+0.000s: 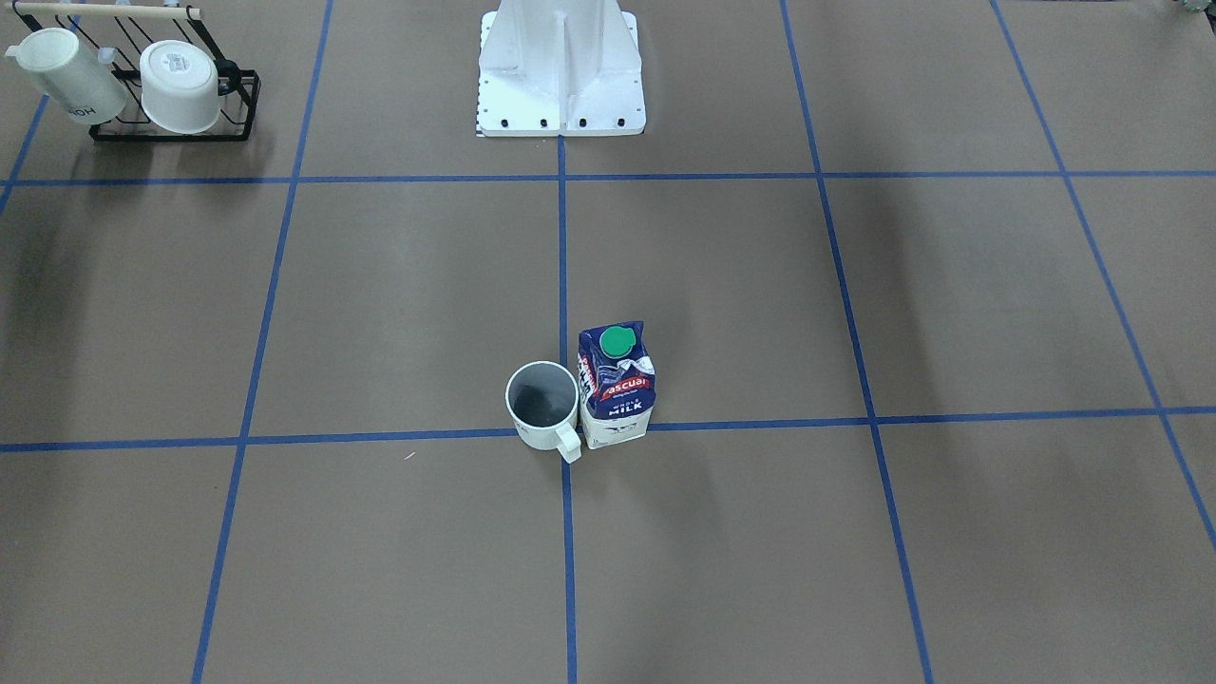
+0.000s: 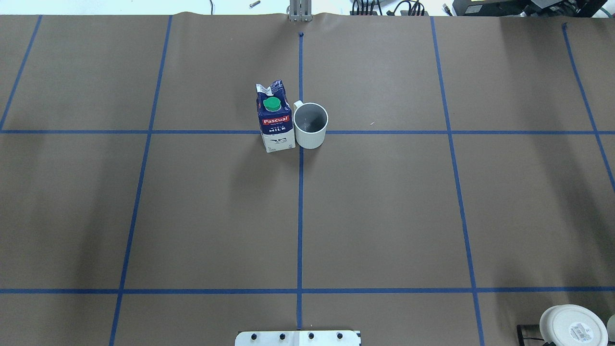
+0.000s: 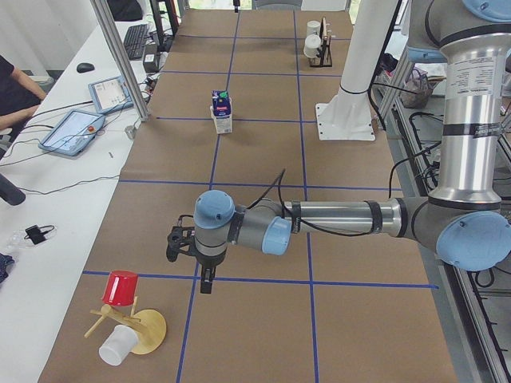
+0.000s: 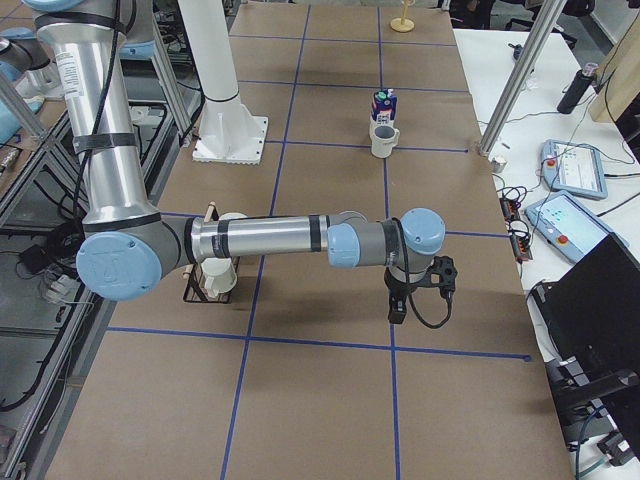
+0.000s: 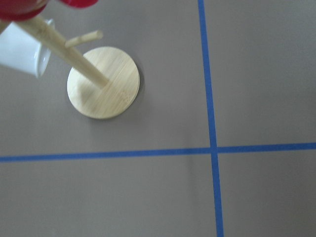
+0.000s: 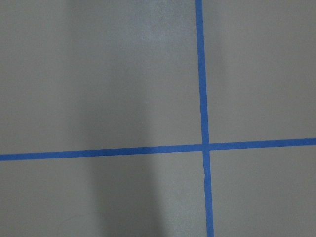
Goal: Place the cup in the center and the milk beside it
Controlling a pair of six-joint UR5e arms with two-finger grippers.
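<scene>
Both left fingers [image 3: 207, 281], right fingers [image 4: 396, 308]: opening unreadable (side views only); cup [image 2: 310, 126] covers center; milk [image 2: 276, 120] beside.

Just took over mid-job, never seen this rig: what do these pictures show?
Two robot arms stand at a brown table gridded with blue tape. Two pictures look from above, two from the table's ends, two from wrist cameras. A small white mug with a dark inside and a navy-and-white milk carton with a green cap stand side by side where the middle tape lines cross. Neither is held: the left claw and right claw hang far away; open or shut, I cannot tell.
</scene>
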